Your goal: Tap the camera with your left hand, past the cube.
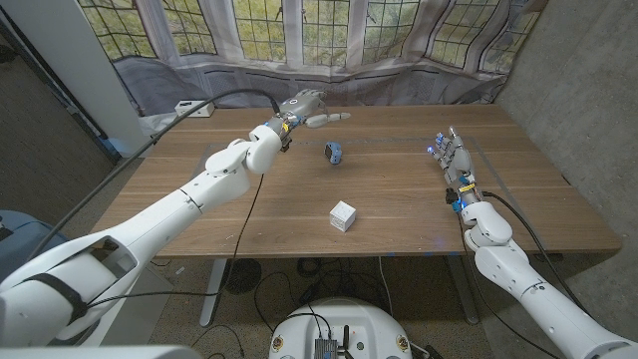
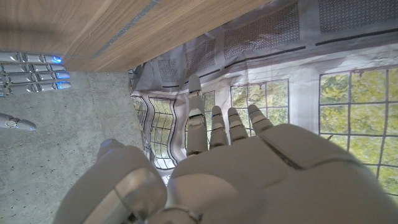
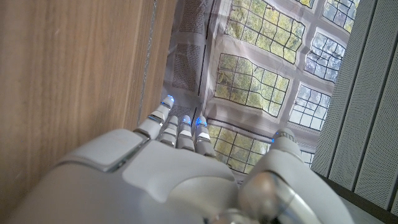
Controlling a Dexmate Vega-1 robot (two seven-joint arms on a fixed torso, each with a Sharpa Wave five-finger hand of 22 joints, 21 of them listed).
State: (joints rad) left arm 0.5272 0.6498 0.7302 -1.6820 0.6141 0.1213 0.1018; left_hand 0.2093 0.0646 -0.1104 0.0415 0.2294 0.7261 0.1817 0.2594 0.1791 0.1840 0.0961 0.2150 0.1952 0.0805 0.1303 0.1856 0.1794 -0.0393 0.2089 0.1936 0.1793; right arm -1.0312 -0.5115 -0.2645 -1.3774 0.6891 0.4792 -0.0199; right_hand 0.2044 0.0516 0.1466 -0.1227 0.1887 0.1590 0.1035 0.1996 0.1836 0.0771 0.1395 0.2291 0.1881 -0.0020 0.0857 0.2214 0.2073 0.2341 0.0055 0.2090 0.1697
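Small dark rounded camera [image 1: 335, 153] mid-frame on grained wooden surface [image 1: 399, 199]; white cube [image 1: 343, 216] below; left hand [image 1: 304, 107] upper centre and right hand [image 1: 452, 157] both spread, empty.

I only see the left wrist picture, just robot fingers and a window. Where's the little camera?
Observer: The camera sits on the wooden table, in the middle toward the far side.
Operator: Is my left hand touching it?
Observer: No. The left hand hangs apart from it, farther back near the table's far edge, fingers spread and holding nothing.
Operator: Where's the cube?
Observer: The white cube stands nearer the robot than the camera, close to the front edge.
Operator: What's the other hand doing?
Observer: The right hand is at the table's right side, fingers straight, holding nothing.
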